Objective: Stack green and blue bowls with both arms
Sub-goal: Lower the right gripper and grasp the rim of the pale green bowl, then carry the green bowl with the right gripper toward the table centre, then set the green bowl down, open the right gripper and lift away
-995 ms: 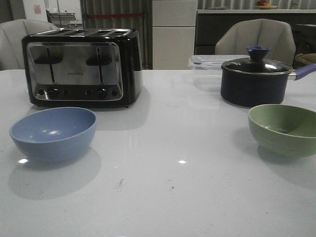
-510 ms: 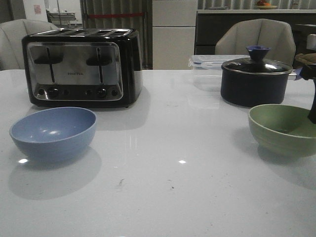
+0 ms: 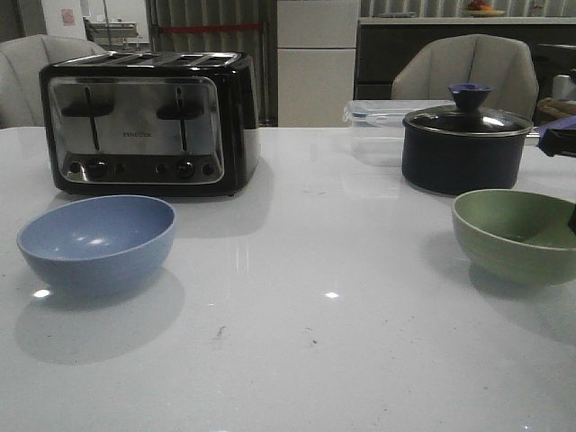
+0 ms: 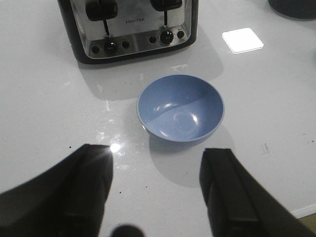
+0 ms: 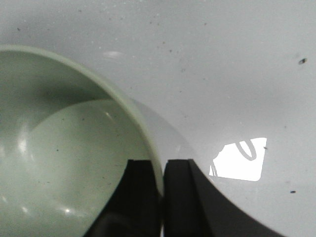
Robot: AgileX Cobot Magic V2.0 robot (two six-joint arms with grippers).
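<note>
The dusty blue bowl (image 3: 96, 241) stands upright at the front left of the white table. In the left wrist view it (image 4: 180, 108) lies just beyond my left gripper (image 4: 157, 153), which is open, empty and above the table. The sage green bowl (image 3: 517, 234) stands at the right. My right gripper (image 5: 159, 165) is shut on the rim of the green bowl (image 5: 64, 148), one finger inside and one outside. In the front view parts of the right arm (image 3: 572, 220) show at the picture's right edge, above the bowl and at the bowl's right edge.
A black and silver toaster (image 3: 148, 121) stands behind the blue bowl and also shows in the left wrist view (image 4: 131, 24). A dark navy lidded pot (image 3: 463, 144) and a clear lidded container (image 3: 378, 115) stand behind the green bowl. Chairs stand beyond the table.
The right arm came into the front view at the right edge by the green bowl, then shifted so less of it shows. Neither bowl has moved.
</note>
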